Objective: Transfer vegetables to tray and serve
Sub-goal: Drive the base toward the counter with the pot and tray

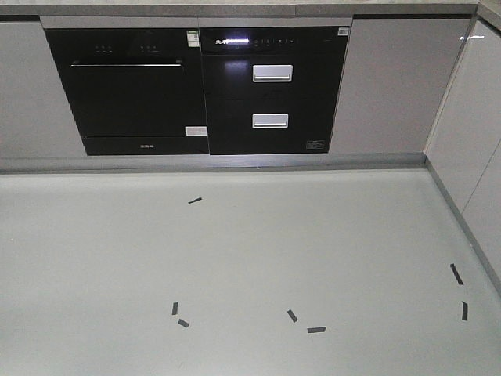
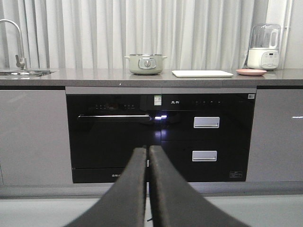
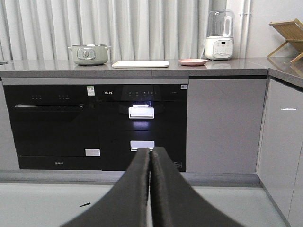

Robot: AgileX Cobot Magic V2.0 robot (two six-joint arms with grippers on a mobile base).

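The cream-white tray (image 2: 202, 73) lies flat on the grey countertop, right of a green pot; it also shows in the right wrist view (image 3: 140, 63). A round pink plate (image 2: 251, 72) sits right of the tray, also in the right wrist view (image 3: 192, 62). No lettuce leaf is visible from this low angle. My left gripper (image 2: 147, 150) is shut and empty, held low and far from the counter, facing the black ovens. My right gripper (image 3: 151, 151) is shut and empty, likewise far back. Neither gripper shows in the front view.
A green lidded pot (image 2: 145, 63), a white blender (image 2: 264, 46), a sink with faucet (image 2: 19, 56) and a wooden rack (image 3: 287, 35) stand on the counter. Black built-in ovens (image 1: 196, 90) fill the cabinet front. Black tape marks (image 1: 181, 321) dot the floor. Cabinets (image 1: 477, 149) run along the right.
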